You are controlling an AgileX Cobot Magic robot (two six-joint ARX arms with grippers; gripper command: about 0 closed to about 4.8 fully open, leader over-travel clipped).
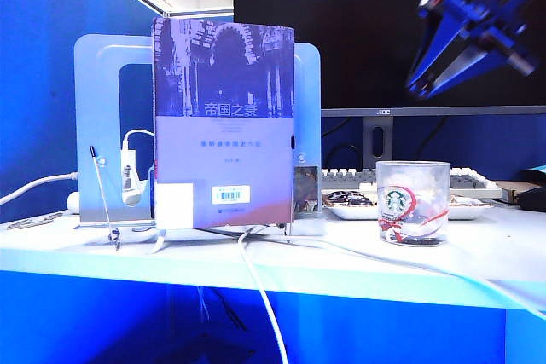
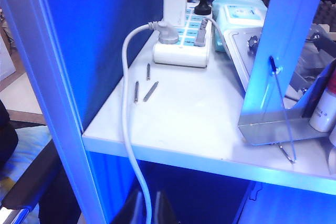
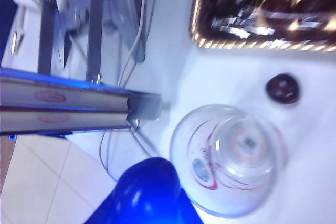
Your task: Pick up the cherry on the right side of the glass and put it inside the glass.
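Note:
The glass (image 1: 413, 202) stands on the white table at the right, with its green logo and red curls facing the exterior view. My right gripper (image 1: 465, 27) hangs high above it and slightly to the right. From above, the right wrist view shows the glass (image 3: 228, 158) with its mouth open. A round glossy ball, tinted blue, sits at the tips of my right gripper (image 3: 149, 182). I take it for the cherry, with the jaws shut on it. My left gripper (image 2: 149, 211) hangs above the table's left end, far from the glass.
A second dark-red cherry (image 3: 282, 88) lies on the table between the glass and a tray (image 3: 195, 22) of dark fruit. A book (image 1: 223, 125) stands upright in a metal stand on the left. White cables (image 1: 256, 287) hang over the front edge. A power strip (image 2: 184, 38) sits at the back left.

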